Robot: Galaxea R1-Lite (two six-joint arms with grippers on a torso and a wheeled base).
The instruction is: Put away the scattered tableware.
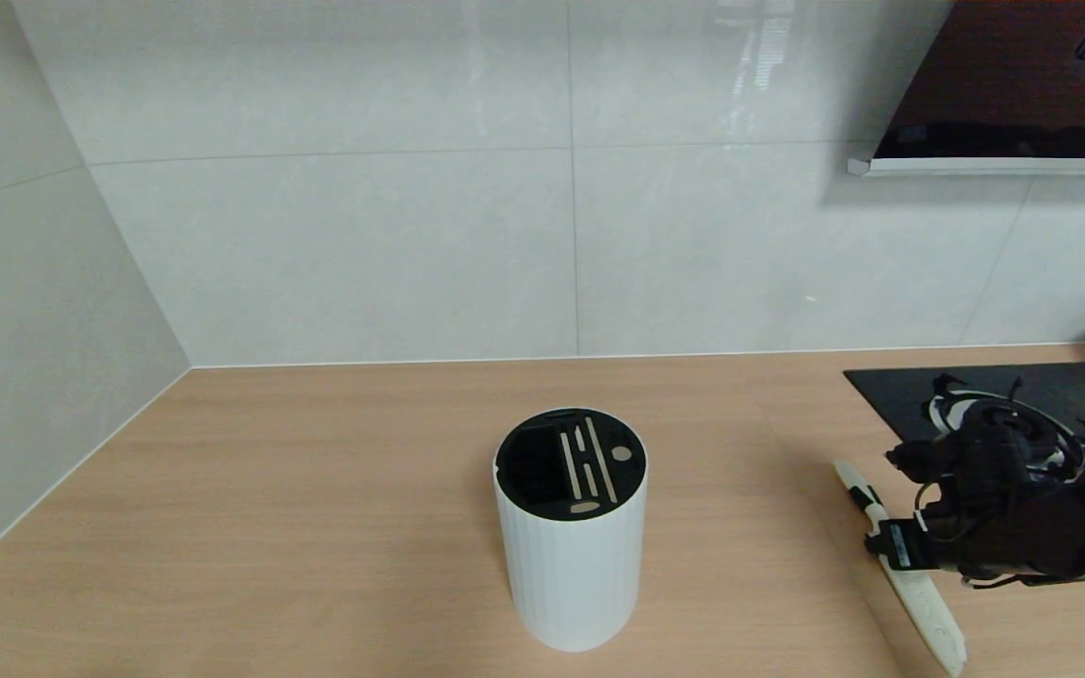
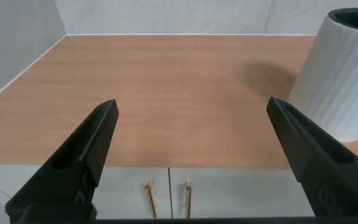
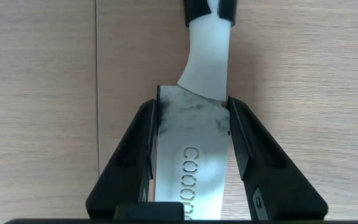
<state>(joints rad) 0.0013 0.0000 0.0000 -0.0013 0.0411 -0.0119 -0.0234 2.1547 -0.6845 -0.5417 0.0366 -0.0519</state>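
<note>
1. Found left gripper [image 2: 191,106] spread wide and holding nothing, over the front edge of the counter [image 1: 316,490], above the cabinet doors [image 2: 166,193]. Judged no hazard there, given its position well apart from the knife.
2. Found right gripper [image 3: 194,102] closed on the knife [image 3: 197,143] at the counter's right front, with fingers pressed against both long sides of the blade, close to the handle. Could not tell whether resting on the counter or raised just off it.
3. Rated slip as the first risk, owing to a smooth, thin blade pinched across its width, with the handle's weight beyond the fingers. Expected rotation in the grip, or a drop, on any quick lift.
4. Rated blocked insertion as the second risk, owing to a grip on the blade rather than the handle. Expected the fingers to meet the holder top before full seating.
5. Located the holder [image 1: 571,556] upright at mid-counter, well apart from the knife, toward the left. Noted narrow slots [image 1: 590,466] in its black top. Expected a miss or jam from slight misalignment, and tipping of the tall holder from any side push.
6. Noted the hob [image 1: 910,395] just behind the right gripper. Advised against a rearward swing, to avoid striking the glass with the blade.
</note>
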